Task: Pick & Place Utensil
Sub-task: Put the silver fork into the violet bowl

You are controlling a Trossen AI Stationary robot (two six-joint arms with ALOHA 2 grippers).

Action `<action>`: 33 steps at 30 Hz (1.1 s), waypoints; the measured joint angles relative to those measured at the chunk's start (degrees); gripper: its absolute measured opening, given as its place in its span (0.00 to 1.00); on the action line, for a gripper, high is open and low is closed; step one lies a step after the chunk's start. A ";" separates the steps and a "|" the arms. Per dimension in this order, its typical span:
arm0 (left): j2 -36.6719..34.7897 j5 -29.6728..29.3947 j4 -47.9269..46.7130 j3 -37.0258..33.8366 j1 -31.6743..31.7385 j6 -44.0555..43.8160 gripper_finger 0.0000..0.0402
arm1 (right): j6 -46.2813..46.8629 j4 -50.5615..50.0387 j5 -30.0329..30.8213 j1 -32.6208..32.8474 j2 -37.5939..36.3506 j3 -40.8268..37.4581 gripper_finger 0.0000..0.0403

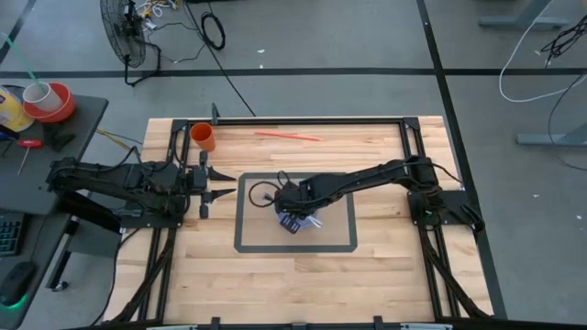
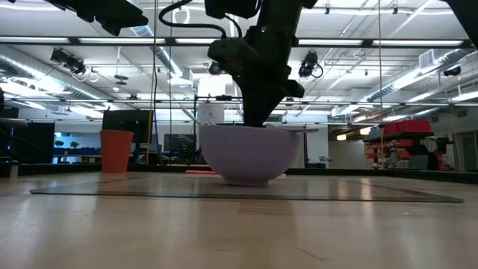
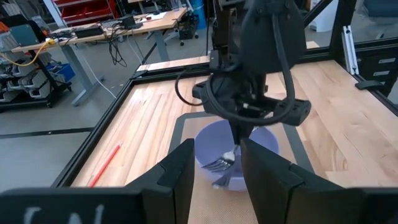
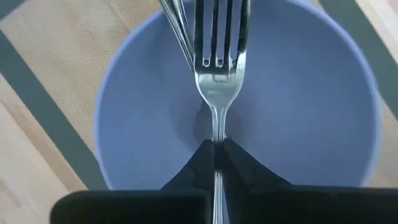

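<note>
Steel fork [image 4: 219,68] pinched in right tool [image 4: 216,149] over lavender bowl [image 4: 323,112], low view hides fork, left tool [image 1: 216,181] parted, empty

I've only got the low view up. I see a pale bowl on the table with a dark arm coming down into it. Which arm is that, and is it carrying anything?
Observer: It is the right arm. The high view shows it reaching from the right side to the bowl on the mat, with the right gripper over it.
Operator: Is it carrying something?
Observer: Yes. In the right wrist view its fingers are shut on the handle of a metal fork, tines pointing into the bowl.
Operator: Where is the other arm?
Observer: The left gripper waits at the mat's left edge, fingers open, apart from the bowl.
Operator: Anything else on the table?
Observer: A red straw lies near the far edge, past the mat.
</note>
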 joint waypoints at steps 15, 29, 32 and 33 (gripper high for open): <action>0.00 0.00 -0.02 0.00 0.02 0.02 0.34 | 2.76 -4.09 -6.34 -1.43 0.08 0.00 0.03; 0.00 0.01 0.00 0.00 0.00 0.02 0.34 | 0.70 -5.35 -7.46 -3.02 0.38 0.02 0.03; 0.00 0.01 -0.02 0.00 0.00 0.02 0.34 | 0.29 -5.88 -7.88 -3.02 0.74 0.02 0.03; 0.00 0.00 -0.02 0.00 0.01 0.02 0.34 | 0.21 -5.85 -7.96 -3.02 0.84 0.02 0.03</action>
